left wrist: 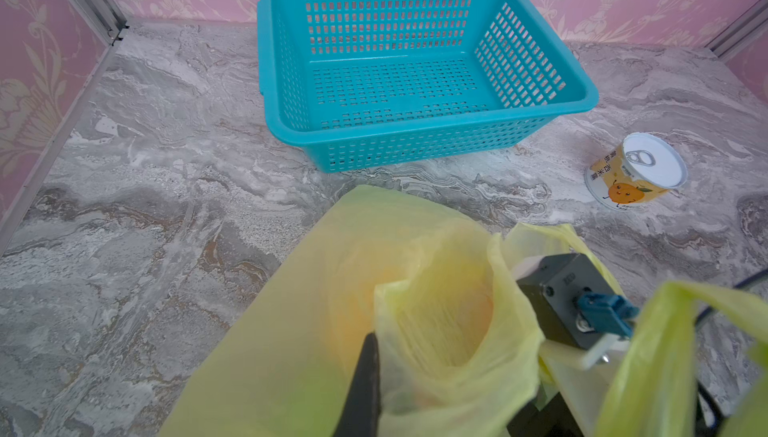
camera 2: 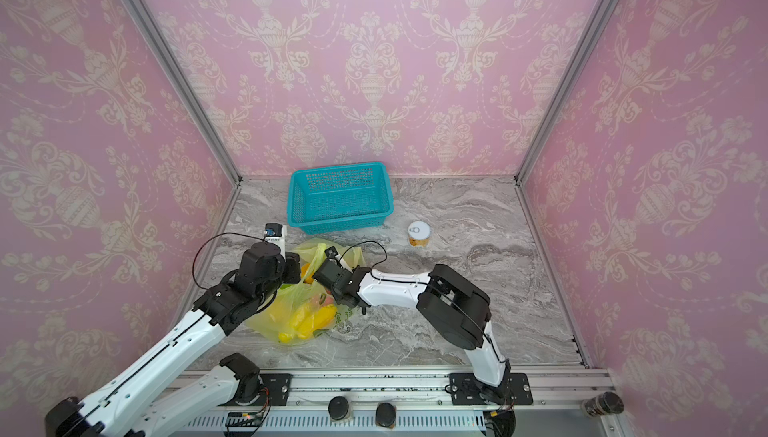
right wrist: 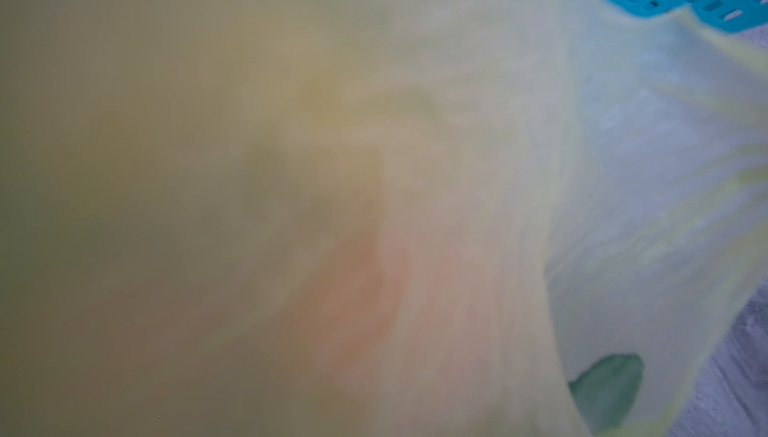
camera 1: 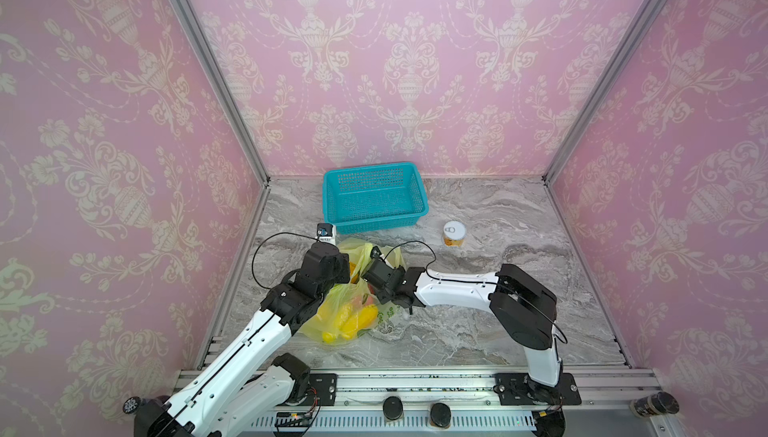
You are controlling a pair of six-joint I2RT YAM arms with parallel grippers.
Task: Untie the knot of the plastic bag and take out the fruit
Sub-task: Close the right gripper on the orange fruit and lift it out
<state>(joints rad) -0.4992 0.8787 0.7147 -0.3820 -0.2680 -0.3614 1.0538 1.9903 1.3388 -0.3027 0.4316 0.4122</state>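
- bag [camera 1: 328, 314]: on the table [camera 1: 478, 314], left of middle, in the near half, between my two arms. Thin see-through yellow-green film, crumpled, with green print on the side toward my right arm.
- fruit [camera 1: 353, 319]: inside the bag, seen through the film. Long yellow pieces are bunched at the near end, a pink-red bit lies just past them, and an orange one sits up by the mouth.
- left pincer [left wrist: 368, 372]: clamped tight on a fold of film at the mouth's rim. Only one black finger shows in the wrist view.
- right pincer [camera 1: 365, 276]: reaches in at the bag mouth from the right, tips buried in film. Can't tell how wide it stands or whether it has anything. The right wrist view is nearly all blurry film with a reddish smear behind it.
- mouth: gapes in the left wrist view, with an orange glow inside. One handle strip [left wrist: 656, 351] hangs loose beside my right wrist camera.
- knot: can't make it out in any view.
- can [camera 1: 454, 234]: upright with a pull-tab lid, well right of the bag and farther back.
- basket [camera 1: 374, 223]: teal mesh, by the back wall, just behind the bag.
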